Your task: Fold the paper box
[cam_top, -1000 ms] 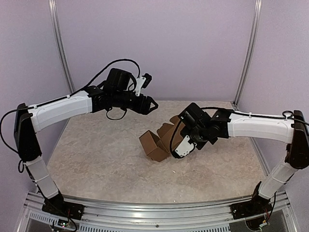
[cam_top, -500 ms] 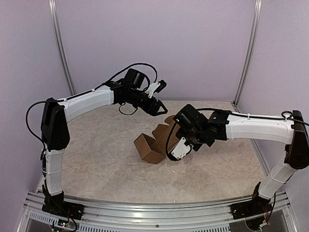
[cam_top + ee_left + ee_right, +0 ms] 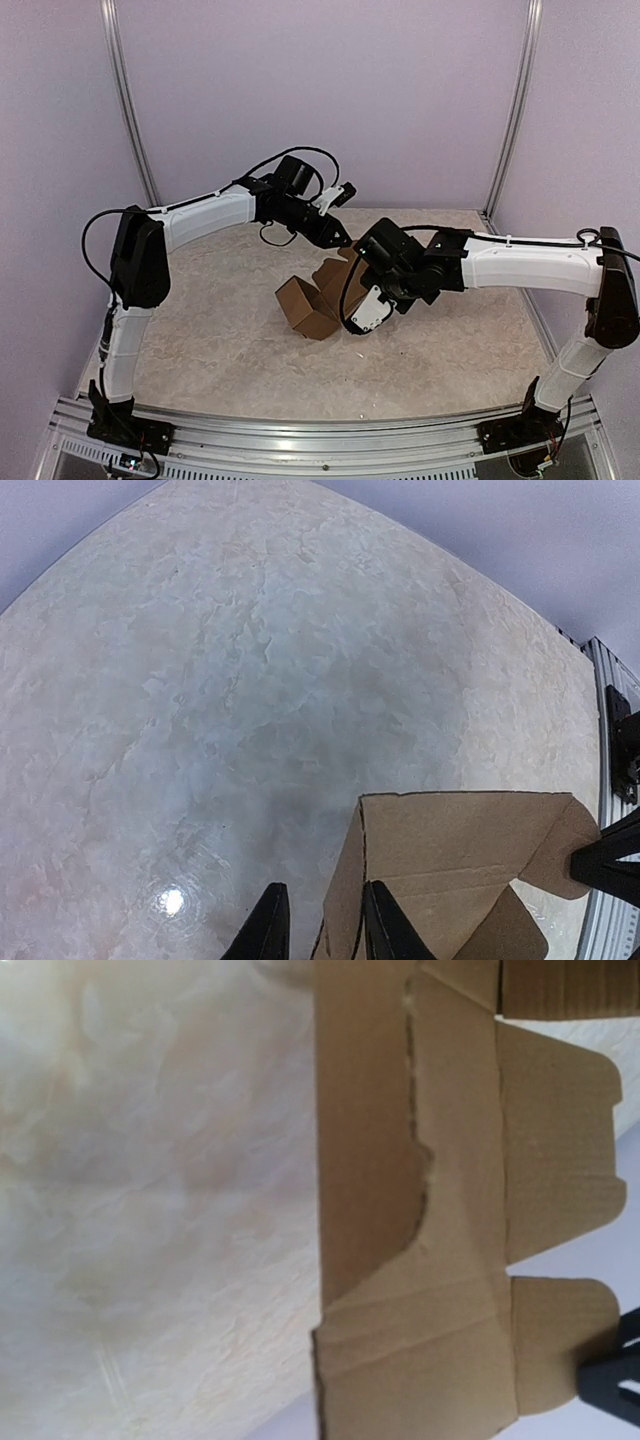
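Paper box (image 3: 306,304) half-folded, top open

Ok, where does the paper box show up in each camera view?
Top external: the paper box sits near picture centre.
Left wrist: lower right, running off the bottom edge.
Right wrist: right half, top to bottom.
Shared landmark: the marbled tabletop under it.

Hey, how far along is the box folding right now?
Done: the paper box stands on the table as an open shell with creased walls. In hand: the left end effector straddles one wall edge with its fingers apart, and the right end effector meets a rounded flap. Left: the flaps are loose and need tucking in to close the box.
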Robot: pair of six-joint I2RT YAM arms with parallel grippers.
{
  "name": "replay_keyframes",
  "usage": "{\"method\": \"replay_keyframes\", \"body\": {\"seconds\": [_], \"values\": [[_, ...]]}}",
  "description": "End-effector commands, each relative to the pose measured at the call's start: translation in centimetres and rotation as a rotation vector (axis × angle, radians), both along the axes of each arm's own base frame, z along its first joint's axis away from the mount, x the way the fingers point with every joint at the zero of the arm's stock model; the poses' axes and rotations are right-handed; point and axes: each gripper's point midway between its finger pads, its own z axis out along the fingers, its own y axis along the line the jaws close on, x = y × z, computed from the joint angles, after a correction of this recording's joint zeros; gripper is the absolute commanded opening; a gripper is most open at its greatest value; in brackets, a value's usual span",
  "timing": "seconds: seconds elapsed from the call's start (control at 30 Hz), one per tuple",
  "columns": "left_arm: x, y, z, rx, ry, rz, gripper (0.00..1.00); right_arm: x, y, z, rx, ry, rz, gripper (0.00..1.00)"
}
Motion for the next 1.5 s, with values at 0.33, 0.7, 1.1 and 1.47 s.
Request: {"method": "replay_keyframes", "body": {"seconds": [0.33, 0.7, 1.1, 1.47], "values": [[-1.0, -1.2, -0.2, -0.042, 0.070, -0.083, 0.00, -0.2, 0.4, -0.1, -0.007, 0.002, 0.005, 0.01], [-0.2, -0.7, 1.8, -0.081, 0.032, -0.008, 0.00, 2.3, -0.3, 5.1, 0.180, -0.006, -0.082, 0.35], [-1.6, 1.4, 7.9, -0.356, -0.171, 0.127, 0.00, 4.8, -7.6, 17.2, 0.797, 0.173, -0.267, 0.64], [-8.8, 3.9, 9.1, -0.542, -0.359, 0.164, 0.00, 1.4, -7.3, 8.7, 1.139, 0.655, -0.352, 0.62]]}}
